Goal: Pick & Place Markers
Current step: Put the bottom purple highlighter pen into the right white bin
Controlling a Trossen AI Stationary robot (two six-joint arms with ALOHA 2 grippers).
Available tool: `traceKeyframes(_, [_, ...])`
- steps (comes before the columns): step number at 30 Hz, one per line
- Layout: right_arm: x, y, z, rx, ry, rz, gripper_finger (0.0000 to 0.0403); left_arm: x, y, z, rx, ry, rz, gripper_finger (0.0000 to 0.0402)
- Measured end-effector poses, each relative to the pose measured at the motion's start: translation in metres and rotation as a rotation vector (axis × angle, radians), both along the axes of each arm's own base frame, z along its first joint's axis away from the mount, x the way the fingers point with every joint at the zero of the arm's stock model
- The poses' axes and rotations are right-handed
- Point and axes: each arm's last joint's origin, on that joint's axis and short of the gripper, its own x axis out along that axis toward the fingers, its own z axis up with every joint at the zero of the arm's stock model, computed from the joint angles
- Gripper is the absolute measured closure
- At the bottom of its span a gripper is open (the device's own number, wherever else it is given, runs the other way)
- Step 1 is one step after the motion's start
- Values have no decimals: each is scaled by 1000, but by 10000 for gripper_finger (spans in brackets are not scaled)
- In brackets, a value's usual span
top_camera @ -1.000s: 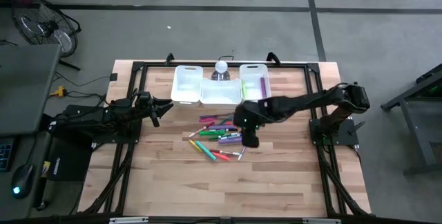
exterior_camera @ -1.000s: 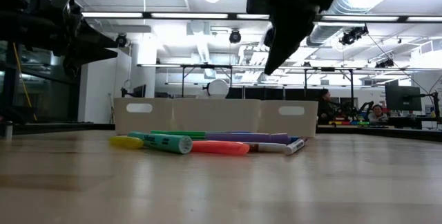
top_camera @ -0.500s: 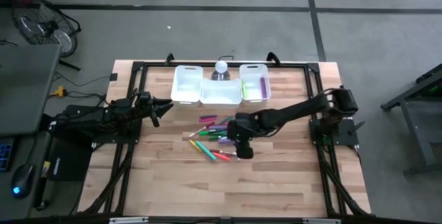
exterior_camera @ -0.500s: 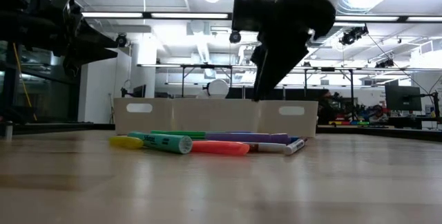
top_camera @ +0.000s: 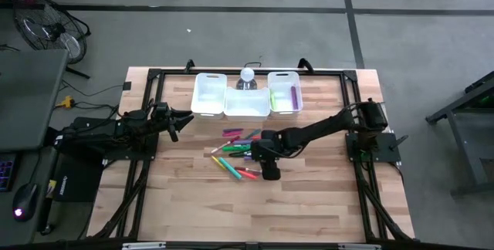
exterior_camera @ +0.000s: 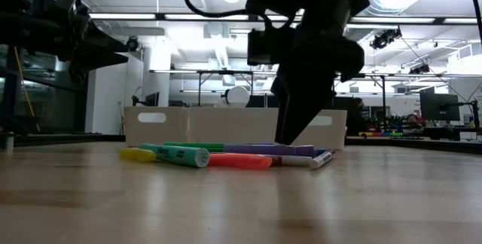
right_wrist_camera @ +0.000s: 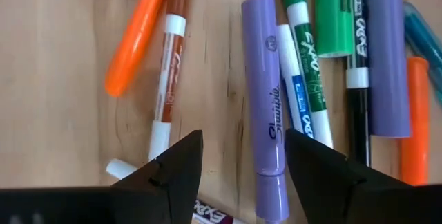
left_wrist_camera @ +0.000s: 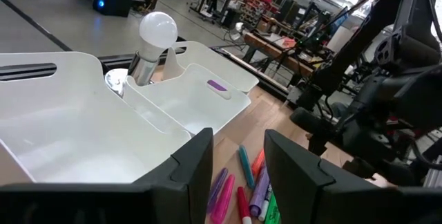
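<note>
Bright overhead lighting, backlit silhouettes.

A light wooden table (top_camera: 185, 204) with bins and loose markers.

Three white bins (top_camera: 245, 96) stand side by side along the far edge, with a bulb-topped object (top_camera: 247, 76) just behind the middle one. The markers (top_camera: 239, 153) lie scattered flat on the boards near the centre, just in front of the bins: purple, green, orange, yellow, pink.
</note>
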Motion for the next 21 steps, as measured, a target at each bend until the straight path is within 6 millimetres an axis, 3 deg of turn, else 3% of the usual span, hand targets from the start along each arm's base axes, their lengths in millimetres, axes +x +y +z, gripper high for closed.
traceKeyframes(17, [2, -1, -2, -35, -17, -20, 211, 0, 0, 0, 0, 0, 0, 273])
traceKeyframes(21, [5, 0, -11, -29, -4, -18, 211, 0, 0, 0, 0, 1, 0, 273])
